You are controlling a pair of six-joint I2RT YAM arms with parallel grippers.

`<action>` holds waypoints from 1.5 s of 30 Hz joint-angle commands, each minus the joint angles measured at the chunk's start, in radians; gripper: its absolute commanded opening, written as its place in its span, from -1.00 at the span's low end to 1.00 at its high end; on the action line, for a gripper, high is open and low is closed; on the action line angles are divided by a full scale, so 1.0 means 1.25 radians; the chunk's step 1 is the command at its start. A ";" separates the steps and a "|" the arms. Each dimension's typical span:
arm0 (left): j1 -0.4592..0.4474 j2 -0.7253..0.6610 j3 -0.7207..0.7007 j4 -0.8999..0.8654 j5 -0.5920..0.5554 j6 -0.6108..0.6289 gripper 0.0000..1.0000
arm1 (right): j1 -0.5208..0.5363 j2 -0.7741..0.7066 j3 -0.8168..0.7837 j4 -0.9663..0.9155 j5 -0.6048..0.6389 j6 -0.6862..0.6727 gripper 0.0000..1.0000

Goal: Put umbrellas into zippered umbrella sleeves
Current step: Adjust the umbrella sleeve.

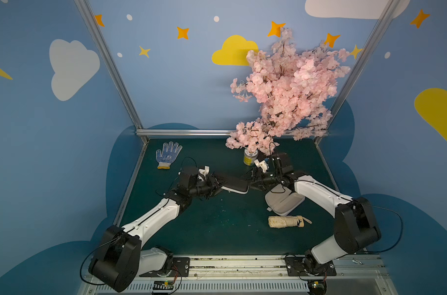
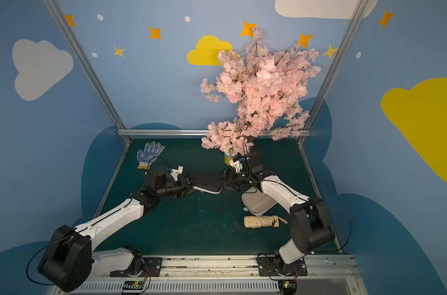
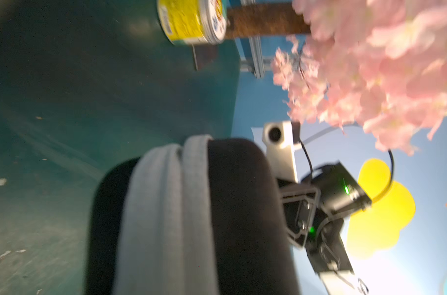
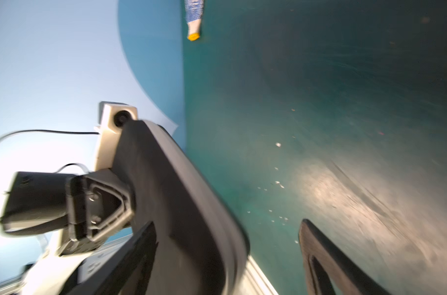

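Observation:
The black sleeve (image 1: pixel 233 185) (image 2: pixel 208 185) hangs above the green table between both arms. My left gripper (image 1: pixel 218 185) (image 2: pixel 191 184) is shut on one end of it. In the left wrist view the black sleeve (image 3: pixel 237 204) shows two grey lining edges and hides the fingers. My right gripper (image 1: pixel 250 180) (image 4: pixel 227 227) is open around the other end of the black sleeve (image 4: pixel 171 191), with one finger (image 4: pixel 319 255) well apart from it. The lavender sleeve (image 1: pixel 281 201) (image 2: pixel 258 203) lies open under the right arm. A cream-yellow umbrella (image 1: pixel 286 221) (image 2: pixel 262 221) lies in front of it.
A white dotted glove (image 1: pixel 167 154) lies at the back left. A yellow-labelled jar (image 1: pixel 248 158) (image 3: pixel 189 20) stands just behind the right gripper, under a pink blossom tree (image 1: pixel 286 86). Metal frame posts and blue walls close in the table.

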 commanded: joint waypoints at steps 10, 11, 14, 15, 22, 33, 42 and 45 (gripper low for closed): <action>0.058 0.066 0.046 0.138 0.281 0.047 -0.66 | 0.052 -0.015 -0.041 0.235 -0.298 0.071 0.72; 0.062 0.074 0.050 0.135 0.289 0.042 -0.65 | 0.056 -0.022 -0.043 0.218 -0.297 0.059 0.70; 0.066 0.092 0.068 0.101 0.306 0.057 -0.59 | 0.068 -0.037 -0.024 0.126 -0.288 -0.006 0.59; 0.068 0.095 0.072 0.093 0.308 0.062 -0.54 | 0.070 -0.038 -0.017 0.104 -0.285 -0.019 0.53; 0.074 0.085 0.072 0.096 0.291 0.059 -0.01 | 0.072 -0.016 -0.032 0.157 -0.296 0.035 0.04; 0.072 0.060 0.017 0.211 0.257 -0.032 0.10 | 0.073 0.014 -0.050 0.287 -0.250 0.154 -0.45; 0.080 0.044 0.012 0.148 0.192 -0.012 -0.12 | 0.071 -0.002 -0.020 0.179 -0.227 0.093 0.25; 0.083 0.041 -0.004 0.174 0.143 -0.031 -0.15 | 0.059 -0.016 -0.005 0.090 -0.194 0.040 0.39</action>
